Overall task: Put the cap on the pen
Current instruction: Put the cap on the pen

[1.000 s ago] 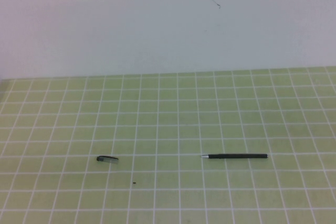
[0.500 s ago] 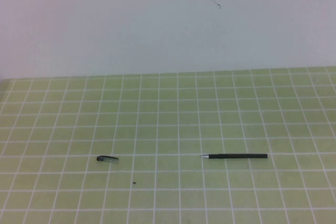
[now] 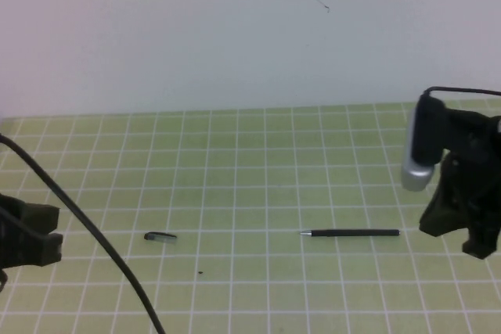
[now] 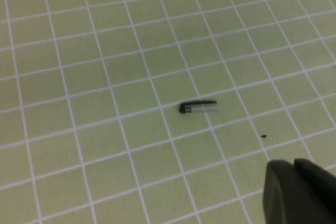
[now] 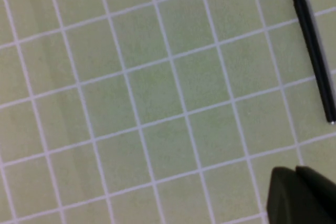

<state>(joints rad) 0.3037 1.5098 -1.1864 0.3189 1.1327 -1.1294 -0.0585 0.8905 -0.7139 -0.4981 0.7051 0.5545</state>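
**High view: both arms at the edges, pen and cap sitting apart**

High view shows your pen [image 3: 350, 233] lying flat on the green-grid desk [image 3: 250, 162], right of centre, silver tip pointing toward the cap [image 3: 160, 236]. That short dark cap lies well apart from it, on the left half. A tiny dark speck [image 3: 200, 274] sits near the cap, on the robot's side of it.

Your left pincer [image 3: 31, 236] hangs at the far left edge, well clear of the cap, with a black cable [image 3: 94, 232] looping past it. Your right pincer [image 3: 462, 228] hovers just beyond the pen's back end, holding nothing. Both pincers are shut.
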